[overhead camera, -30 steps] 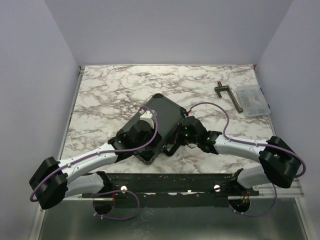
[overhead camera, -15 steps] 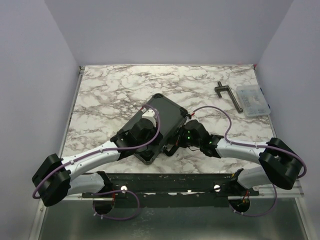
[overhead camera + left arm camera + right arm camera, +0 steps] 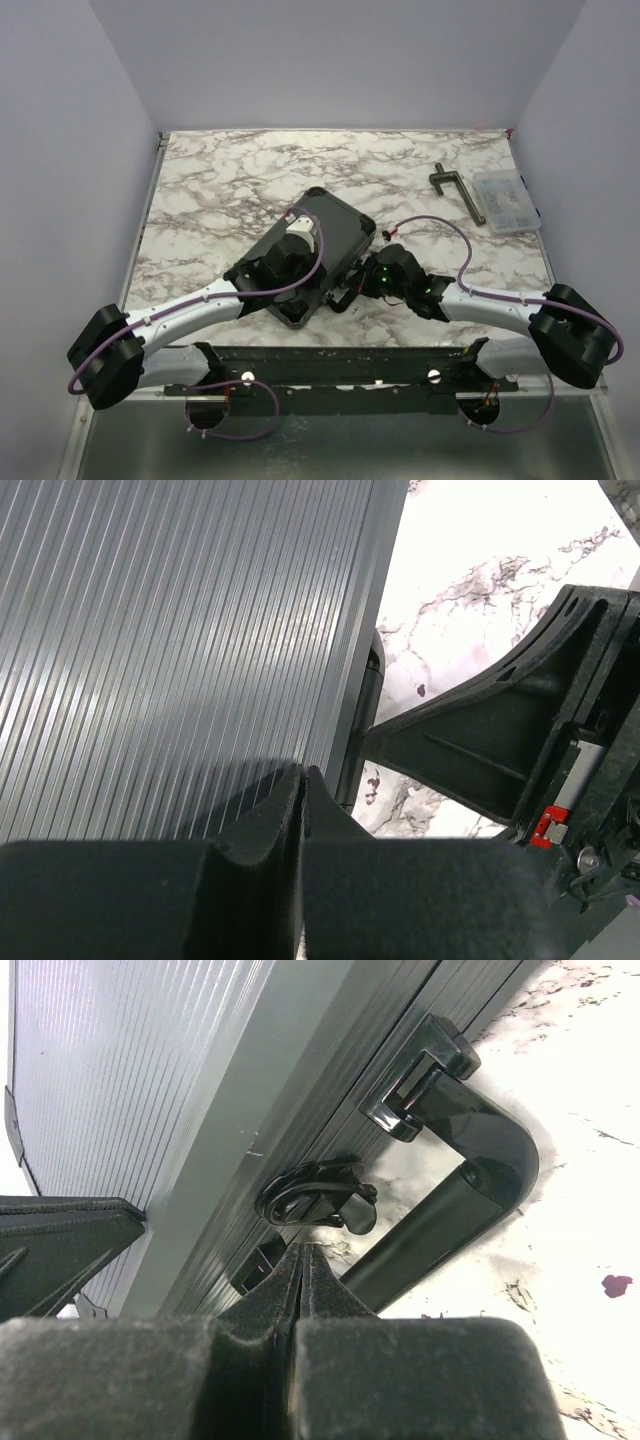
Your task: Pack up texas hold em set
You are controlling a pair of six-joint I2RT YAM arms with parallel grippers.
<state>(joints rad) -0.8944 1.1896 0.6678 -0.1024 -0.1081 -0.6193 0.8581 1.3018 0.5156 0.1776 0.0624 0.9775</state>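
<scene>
Arms, two of them, reach out from a dark mounting rail point(image 3: 330, 365) at the near edge of the marble table point(image 3: 220, 190), each trailing one purple cable. Both meet at the one black case point(image 3: 338, 222), which lies closed and flat near the middle of the table, turned diagonally with one corner toward the rail.

The left gripper point(image 3: 305, 232) hangs over the case's lid, its two fingers pressed together with nothing between them. In the left wrist view the left gripper's point(image 3: 303, 780) joined tips sit low over the ribbed lid point(image 3: 180, 630) close to its edge; whether they touch it cannot be told.

The right gripper point(image 3: 356, 286) comes in low at the case's near right side, jaws likewise clenched on nothing. In the right wrist view the right gripper's point(image 3: 303, 1256) closed tips point at a single black latch point(image 3: 318, 1200) on the side wall of the case point(image 3: 150, 1080), just below it. One glossy black carry handle point(image 3: 455, 1165) stands off that same wall, just beside the latch and resting over the marble. Contact between tips and latch cannot be made out.

Well apart, at the far right of the table, lie one dark T-shaped clamp point(image 3: 460, 192) and, just beside it, one clear plastic compartment box point(image 3: 505, 200).
</scene>
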